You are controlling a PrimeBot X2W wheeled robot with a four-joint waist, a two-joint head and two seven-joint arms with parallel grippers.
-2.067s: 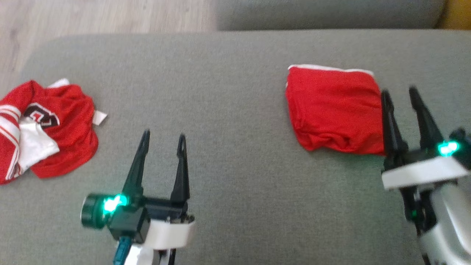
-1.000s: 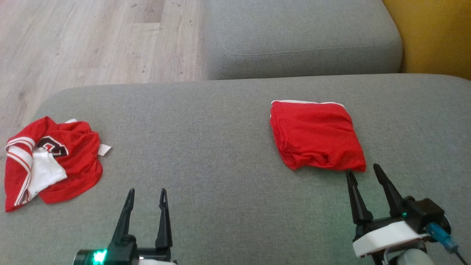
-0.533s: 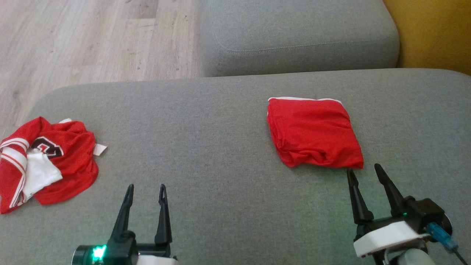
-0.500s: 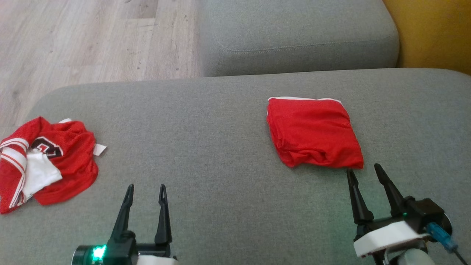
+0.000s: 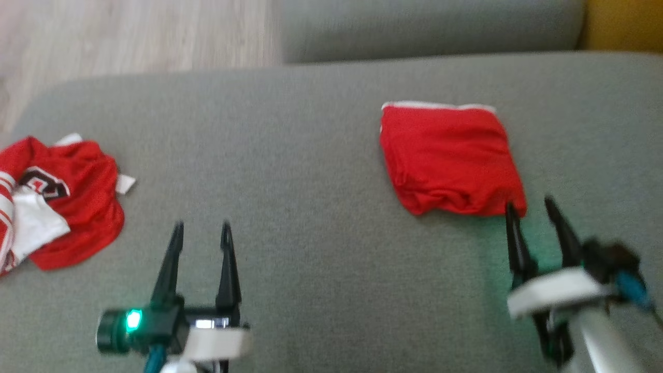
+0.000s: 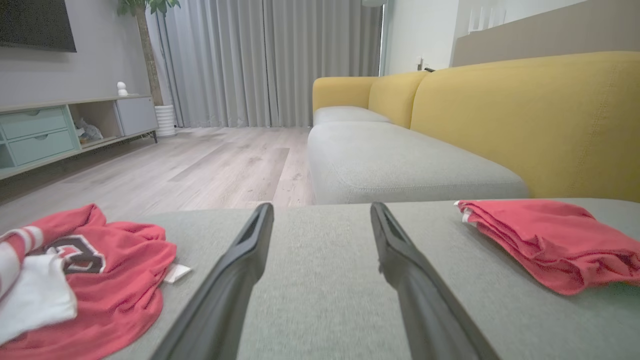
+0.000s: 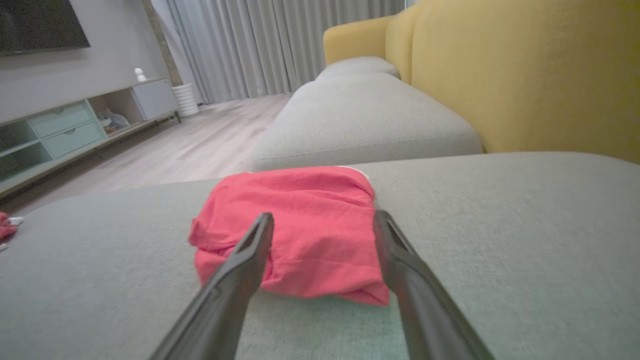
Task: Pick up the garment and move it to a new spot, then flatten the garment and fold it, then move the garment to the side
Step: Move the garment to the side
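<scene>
A folded red garment lies flat on the grey cushion, right of centre; it is also in the right wrist view as the folded garment and in the left wrist view. My right gripper is open just in front of its near right corner, fingers spread with nothing between them. My left gripper is open over bare cushion. A crumpled red and white jersey lies at the far left, with the jersey close beside my left fingers.
A second grey seat cushion lies beyond, with a yellow sofa back to the right. Wooden floor lies past the cushion's rounded far left edge. A low cabinet stands across the room.
The head camera has tilted down, so the whole picture shifted. Both grippers have come forward a little; the right one now reaches the folded garment's near corner. The garments have not moved.
</scene>
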